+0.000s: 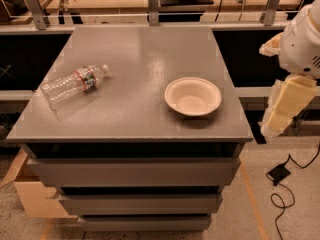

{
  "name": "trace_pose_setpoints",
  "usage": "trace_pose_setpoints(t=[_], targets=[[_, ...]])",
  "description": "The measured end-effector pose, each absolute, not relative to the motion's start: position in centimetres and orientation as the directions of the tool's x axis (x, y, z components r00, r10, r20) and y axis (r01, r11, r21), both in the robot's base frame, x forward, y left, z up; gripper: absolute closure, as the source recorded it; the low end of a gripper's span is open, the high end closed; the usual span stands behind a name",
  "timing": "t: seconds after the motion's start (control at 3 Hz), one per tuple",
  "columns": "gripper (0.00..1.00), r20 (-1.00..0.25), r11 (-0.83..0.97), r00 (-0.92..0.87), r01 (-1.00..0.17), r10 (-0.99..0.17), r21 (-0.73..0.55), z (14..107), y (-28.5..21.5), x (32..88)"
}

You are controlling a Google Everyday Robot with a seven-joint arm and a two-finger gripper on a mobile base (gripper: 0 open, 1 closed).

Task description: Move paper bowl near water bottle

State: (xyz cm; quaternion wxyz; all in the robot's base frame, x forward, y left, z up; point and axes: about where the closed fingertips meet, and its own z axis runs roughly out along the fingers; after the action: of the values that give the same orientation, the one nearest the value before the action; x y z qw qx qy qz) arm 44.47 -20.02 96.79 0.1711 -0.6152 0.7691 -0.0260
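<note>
The paper bowl [193, 96] is off-white and round and sits upright on the grey table top [135, 49], right of centre near the front edge. The water bottle [74, 85] lies on its side at the left of the table, its white cap pointing right and its red-edged label band near the cap. My gripper [286, 108] hangs at the right edge of the view, off the table and to the right of the bowl, below the white arm housing [302, 39]. It touches nothing.
The table is a grey cabinet with drawers [132, 171] below the top. A railing with metal posts [153, 6] runs behind it. A black cable and plug [278, 174] lie on the floor at the right. A cardboard box [30, 194] stands at the lower left.
</note>
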Motion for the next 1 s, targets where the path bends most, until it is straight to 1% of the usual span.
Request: trace_pose_setpoints(t=[0.67, 1.0], targets=[[0.00, -0.272, 0.144, -0.084, -0.967, -0.959, -0.210, 92.3, -15.9, 46.8], [0.00, -0.248, 0.065, -0.019, -0.982, -0.968, -0.179, 89.7, -13.6, 47.8]])
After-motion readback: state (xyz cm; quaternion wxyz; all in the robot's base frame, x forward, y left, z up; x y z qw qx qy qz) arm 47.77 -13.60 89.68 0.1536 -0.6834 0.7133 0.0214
